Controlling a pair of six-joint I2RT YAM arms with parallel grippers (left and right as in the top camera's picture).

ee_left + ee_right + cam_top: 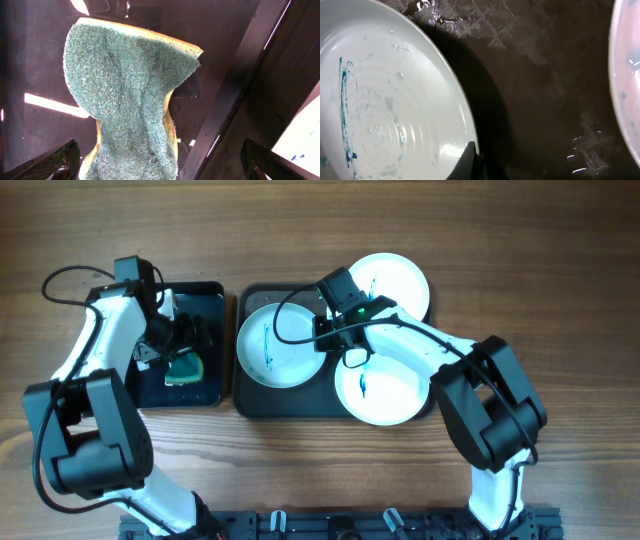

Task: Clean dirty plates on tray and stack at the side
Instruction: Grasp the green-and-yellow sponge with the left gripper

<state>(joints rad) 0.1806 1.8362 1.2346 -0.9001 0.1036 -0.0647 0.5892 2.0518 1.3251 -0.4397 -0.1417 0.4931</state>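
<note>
Wood-grain tabletop [560,240] underneath, with the tray [300,402] set at its middle. Carries all three plates, none stacked aside yet. Nearest the arm bases, the near plate [390,395], blue-smeared, at the tray's right corner. Further in, the left plate [270,345], streaked too, with the right gripper [328,340] at its right edge, probably to steady it for wiping. One fingertip [467,159] over the rim; clamped or loose, impossible to tell. Level with that, the left gripper [178,352], spread either side of the sponge [125,100] in the small black tray [215,290], not pinching it. Farthest, the far plate [400,275], partly over the tray's far rim.
</note>
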